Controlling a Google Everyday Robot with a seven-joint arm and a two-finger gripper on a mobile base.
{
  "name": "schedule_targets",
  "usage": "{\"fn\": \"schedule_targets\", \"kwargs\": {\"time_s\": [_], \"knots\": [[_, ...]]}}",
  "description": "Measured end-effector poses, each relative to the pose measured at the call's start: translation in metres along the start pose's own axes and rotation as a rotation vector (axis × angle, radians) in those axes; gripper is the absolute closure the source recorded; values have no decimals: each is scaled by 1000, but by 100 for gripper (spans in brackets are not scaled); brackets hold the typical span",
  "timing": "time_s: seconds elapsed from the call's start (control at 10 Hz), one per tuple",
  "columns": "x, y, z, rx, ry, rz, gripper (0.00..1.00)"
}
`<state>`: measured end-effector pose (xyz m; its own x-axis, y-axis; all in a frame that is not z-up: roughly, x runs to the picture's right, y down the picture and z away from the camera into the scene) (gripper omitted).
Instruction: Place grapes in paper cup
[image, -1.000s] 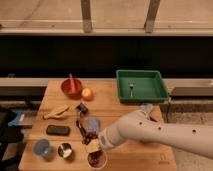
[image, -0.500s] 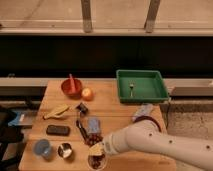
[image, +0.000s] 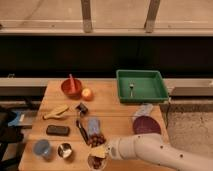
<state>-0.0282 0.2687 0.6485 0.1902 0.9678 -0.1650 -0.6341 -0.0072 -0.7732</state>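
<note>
tool (image: 101, 152): low at the surface's (image: 117, 107) front edge, over the paper cup (image: 95, 162); finger state cannot be told
grapes (image: 95, 139): held in the tool, over the cup's back edge

Claw (image: 100, 152) at worktop (image: 112, 107) front edge, right over paper cup (image: 95, 162). Grapes (image: 96, 139) held in claw over the cup's back edge, in front of sponge (image: 93, 125). Metal cup (image: 64, 150) left of paper cup, blue cup (image: 42, 147) further left. Bowl (image: 71, 86) back left, tray (image: 141, 85) back right. Plate (image: 146, 125) right of sponge.
</note>
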Motion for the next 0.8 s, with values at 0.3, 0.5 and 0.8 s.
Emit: {"fn": "schedule_targets", "kwargs": {"time_s": [0.3, 0.5, 0.8], "knots": [[-5, 4, 2, 2, 3, -35, 60], [-8, 7, 3, 19, 20, -54, 55], [-11, 9, 5, 21, 46, -66, 34]]}}
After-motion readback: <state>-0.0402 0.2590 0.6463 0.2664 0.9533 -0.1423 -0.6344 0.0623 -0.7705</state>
